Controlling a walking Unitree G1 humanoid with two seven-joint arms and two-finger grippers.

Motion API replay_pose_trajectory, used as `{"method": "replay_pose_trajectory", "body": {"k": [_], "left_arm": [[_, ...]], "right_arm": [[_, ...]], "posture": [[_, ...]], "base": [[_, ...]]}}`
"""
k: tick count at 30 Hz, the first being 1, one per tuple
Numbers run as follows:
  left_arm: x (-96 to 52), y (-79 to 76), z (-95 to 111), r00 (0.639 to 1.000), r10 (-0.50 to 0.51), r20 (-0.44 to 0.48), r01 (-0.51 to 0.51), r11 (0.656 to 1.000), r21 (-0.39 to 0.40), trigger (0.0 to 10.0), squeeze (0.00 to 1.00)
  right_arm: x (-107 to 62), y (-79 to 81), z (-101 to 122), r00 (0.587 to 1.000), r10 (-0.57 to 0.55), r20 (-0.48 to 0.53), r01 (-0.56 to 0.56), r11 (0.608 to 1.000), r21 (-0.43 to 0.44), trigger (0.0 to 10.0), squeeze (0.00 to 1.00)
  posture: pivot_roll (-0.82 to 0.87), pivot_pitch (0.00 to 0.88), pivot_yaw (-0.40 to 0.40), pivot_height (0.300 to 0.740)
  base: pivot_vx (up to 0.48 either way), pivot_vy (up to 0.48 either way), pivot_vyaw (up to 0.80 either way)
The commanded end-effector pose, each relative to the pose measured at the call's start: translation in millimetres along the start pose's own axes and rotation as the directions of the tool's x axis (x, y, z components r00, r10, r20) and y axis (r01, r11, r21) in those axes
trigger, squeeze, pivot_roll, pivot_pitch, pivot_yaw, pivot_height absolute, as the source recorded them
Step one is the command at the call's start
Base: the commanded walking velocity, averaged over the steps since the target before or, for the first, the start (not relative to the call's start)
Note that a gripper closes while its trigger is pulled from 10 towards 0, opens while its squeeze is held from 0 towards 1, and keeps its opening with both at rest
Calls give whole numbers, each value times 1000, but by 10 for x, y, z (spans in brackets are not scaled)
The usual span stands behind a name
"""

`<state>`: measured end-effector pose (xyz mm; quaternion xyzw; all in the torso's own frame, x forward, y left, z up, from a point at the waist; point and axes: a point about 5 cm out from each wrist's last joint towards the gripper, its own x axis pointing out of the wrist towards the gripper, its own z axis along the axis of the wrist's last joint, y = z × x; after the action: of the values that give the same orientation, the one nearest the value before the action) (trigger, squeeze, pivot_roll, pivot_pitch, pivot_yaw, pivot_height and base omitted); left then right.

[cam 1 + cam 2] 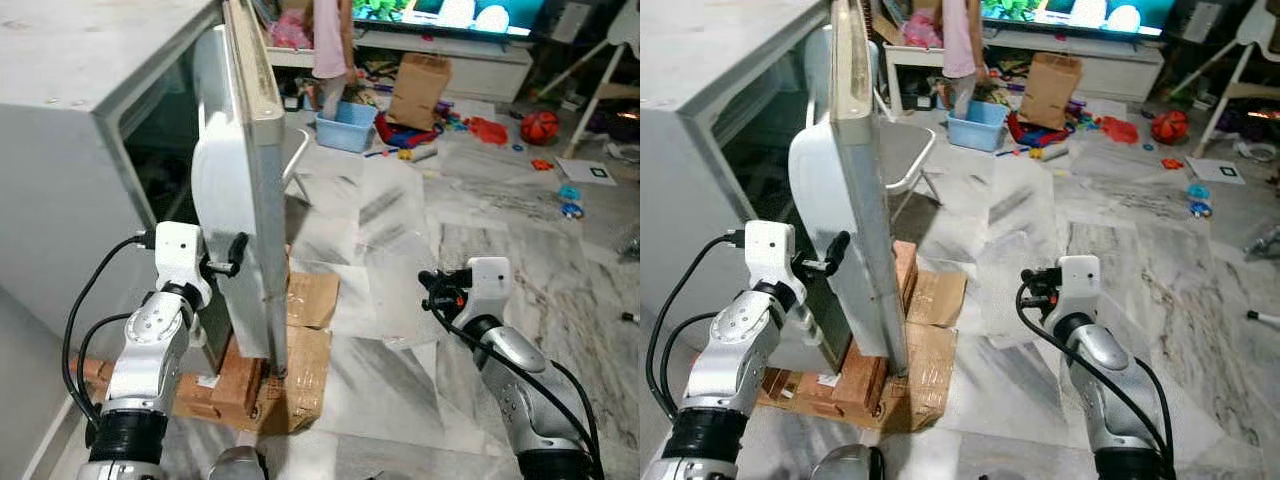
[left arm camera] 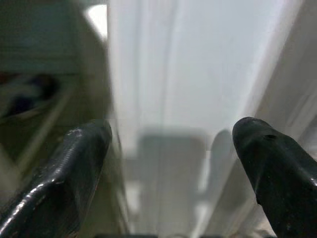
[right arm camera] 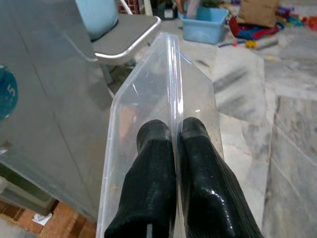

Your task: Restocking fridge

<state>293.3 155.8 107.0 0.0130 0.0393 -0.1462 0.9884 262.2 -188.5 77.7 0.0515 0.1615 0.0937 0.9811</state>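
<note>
Two big things are dominating the scene: the grey fridge [image 1: 70, 130] standing at nine o'clock, and its white door [image 1: 240, 190] swinging open edge-on toward the camera at about eleven. The fridge is resting on bricks and flattened cardboard [image 1: 300, 345] on the marble floor [image 1: 500, 220], which is probably keeping the cabinet off the ground. The left hand [image 1: 232, 255] is reaching in behind the door's inner face at roughly nine o'clock, its fingers [image 2: 74, 168] spread wide with the white liner between them, seemingly pushing the door further open so that the other arm can load.

At four o'clock the right hand [image 1: 1035, 285] is pinching the rim of a clear plastic container [image 3: 163, 99], fingers pressed together on the thin edge; that is the item to be stocked, and it is hanging in the air well apart from the fridge opening. Held by one edge, it is likely to swing or flex.

Further back, at twelve o'clock, a person [image 1: 330, 45] is standing by a blue bin [image 1: 345, 125], with a folding chair [image 1: 905, 155] just behind the door. A cardboard box [image 1: 418, 90], a red ball [image 1: 540, 125] and scattered toys are lying at one to two o'clock. The door's own edge is standing between the container and the shelves.
</note>
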Motion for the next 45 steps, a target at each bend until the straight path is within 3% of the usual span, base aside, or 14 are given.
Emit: {"method": "replay_pose_trajectory", "body": {"k": [1,2,3,5,7,15,19,23,24,26,29,33,42,45], "left_arm": [[25,-280,85,990,-142,13,142,989,38,10000,0],[23,-390,102,980,-201,13,200,979,30,10000,0],[23,-390,102,980,-201,13,200,979,30,10000,0],[-12,-645,181,937,-349,33,346,936,61,10000,0],[-21,-692,191,927,-375,32,372,925,75,10000,0],[-20,-628,186,939,-343,35,339,937,83,10000,0],[-26,-627,243,939,-342,38,338,938,79,10000,0],[63,-710,322,935,-347,67,340,936,95,10000,0],[63,-710,322,935,-347,67,340,936,95,10000,0],[138,-885,392,907,-413,88,402,908,118,10000,0],[164,-930,431,907,-409,101,396,910,125,10000,0],[109,-830,382,930,-357,87,346,930,122,10000,0],[-277,-434,108,991,-128,32,124,985,116,10000,0],[-324,-368,91,996,-81,32,77,991,112,10000,0]], "right_arm": [[10,24,47,1000,20,8,-20,1000,1,10000,0],[16,48,47,999,32,7,-32,999,2,10000,0],[16,48,47,999,32,7,-32,999,2,10000,0],[12,121,65,996,84,14,-85,996,13,10000,0],[9,136,67,996,93,18,-93,996,12,10000,0],[-10,137,125,996,64,59,-66,997,27,10000,0],[-86,96,156,995,-2,95,-2,999,38,10000,0],[-268,75,50,996,-76,51,71,993,97,10000,0],[-268,75,50,996,-76,51,71,993,97,10000,0],[-302,97,12,997,-71,35,67,992,104,10000,0],[-277,100,45,997,-66,45,61,993,105,10000,0],[-228,71,125,995,-74,69,66,992,108,10000,0],[-11,81,279,994,-54,99,44,994,101,10000,0],[34,95,304,993,-44,105,34,995,97,10000,0]], "posture": [[35,0,-41,740],[35,0,-41,740],[35,0,-41,740],[34,0,-40,740],[33,0,-39,740],[32,0,-33,740],[29,0,-32,740],[11,0,-23,740],[11,0,-23,740],[1,0,-18,740],[-9,0,-11,740],[4,0,-13,740],[50,0,-41,740],[56,0,-45,740]], "base": [[0,0,0],[0,0,0],[0,0,0],[0,0,0],[0,0,0],[0,0,0],[0,0,0],[0,0,0],[0,0,0],[0,0,0],[0,0,0],[0,0,0],[0,0,0],[0,0,0]]}}
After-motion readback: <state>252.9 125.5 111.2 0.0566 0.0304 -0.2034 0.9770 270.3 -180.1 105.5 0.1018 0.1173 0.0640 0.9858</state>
